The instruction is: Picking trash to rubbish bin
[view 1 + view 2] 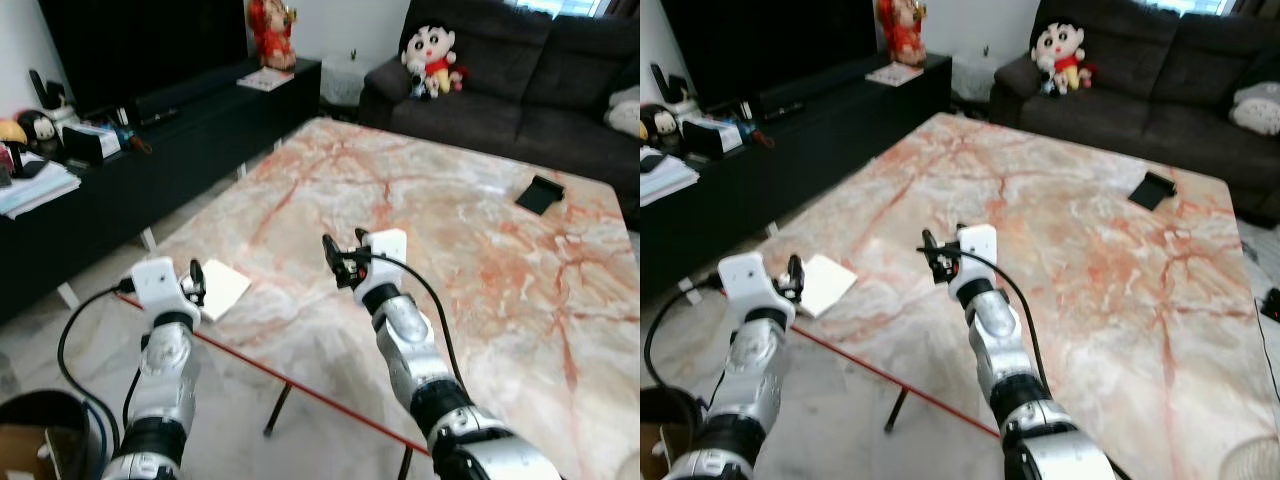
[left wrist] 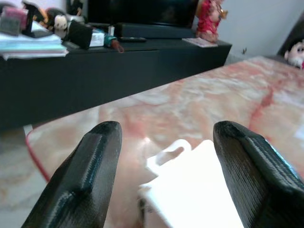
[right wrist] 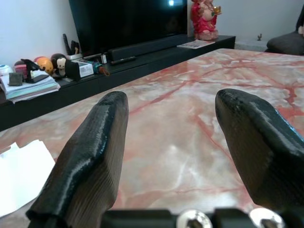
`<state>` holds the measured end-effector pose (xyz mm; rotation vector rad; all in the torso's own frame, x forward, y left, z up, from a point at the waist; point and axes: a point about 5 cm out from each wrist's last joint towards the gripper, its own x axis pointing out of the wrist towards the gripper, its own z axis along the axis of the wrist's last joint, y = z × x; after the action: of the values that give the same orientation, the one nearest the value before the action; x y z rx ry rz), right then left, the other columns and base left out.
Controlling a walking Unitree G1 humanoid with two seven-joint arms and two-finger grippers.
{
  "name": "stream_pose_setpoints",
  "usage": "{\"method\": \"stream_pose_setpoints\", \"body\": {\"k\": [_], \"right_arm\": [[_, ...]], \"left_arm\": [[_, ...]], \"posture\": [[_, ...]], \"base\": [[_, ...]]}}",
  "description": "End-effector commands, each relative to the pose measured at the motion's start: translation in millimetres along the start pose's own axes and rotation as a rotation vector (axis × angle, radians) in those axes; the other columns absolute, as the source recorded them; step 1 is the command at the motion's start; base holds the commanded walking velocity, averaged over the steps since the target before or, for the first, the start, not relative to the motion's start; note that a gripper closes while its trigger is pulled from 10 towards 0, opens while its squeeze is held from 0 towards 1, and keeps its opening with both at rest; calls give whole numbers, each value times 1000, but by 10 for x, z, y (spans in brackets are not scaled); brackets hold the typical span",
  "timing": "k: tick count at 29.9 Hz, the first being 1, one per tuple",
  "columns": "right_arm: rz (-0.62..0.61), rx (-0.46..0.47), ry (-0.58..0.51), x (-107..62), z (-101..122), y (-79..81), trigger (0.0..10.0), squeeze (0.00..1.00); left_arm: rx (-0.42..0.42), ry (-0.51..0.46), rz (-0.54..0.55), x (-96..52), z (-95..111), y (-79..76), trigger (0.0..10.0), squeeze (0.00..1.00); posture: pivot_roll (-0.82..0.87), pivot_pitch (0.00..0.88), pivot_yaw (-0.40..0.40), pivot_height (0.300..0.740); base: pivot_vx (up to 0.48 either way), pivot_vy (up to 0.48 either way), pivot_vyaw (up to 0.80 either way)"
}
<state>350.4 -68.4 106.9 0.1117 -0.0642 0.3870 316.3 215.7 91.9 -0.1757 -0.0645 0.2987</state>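
Note:
A white piece of paper trash (image 1: pixel 222 288) lies near the front left corner of the marble table (image 1: pixel 450 220). My left gripper (image 1: pixel 197 282) hovers at its near edge, open, with the paper (image 2: pixel 190 190) between and just ahead of the fingers. My right gripper (image 1: pixel 337 262) is open above the table's front middle, nothing between its fingers; the paper (image 3: pixel 19 175) lies off to its side. A dark bin rim (image 1: pixel 40 415) sits on the floor at the lower left.
A black object (image 1: pixel 540 193) lies on the table's far right. A dark low TV cabinet (image 1: pixel 150 150) with clutter runs along the left. A dark sofa (image 1: pixel 520 90) with a plush doll (image 1: pixel 432 58) stands behind the table. A red trim (image 1: pixel 290 385) runs along the table's front edge.

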Motion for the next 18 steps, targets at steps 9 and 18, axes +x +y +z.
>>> {"method": "stream_pose_setpoints", "body": {"k": [9, 18], "right_arm": [[-3, 2, -12, 20, 35, -2, 10000, 0], [-4, 1, -14, 27, 45, -2, 10000, 0]], "left_arm": [[-167, -29, 25, -86, 74, 113, 10000, 0], [-237, 74, 8, -67, -53, 18, 10000, 0]], "posture": [[19, 0, -63, 740], [17, 0, -63, 740]], "base": [[0, 0, 0], [0, 0, 0]]}}
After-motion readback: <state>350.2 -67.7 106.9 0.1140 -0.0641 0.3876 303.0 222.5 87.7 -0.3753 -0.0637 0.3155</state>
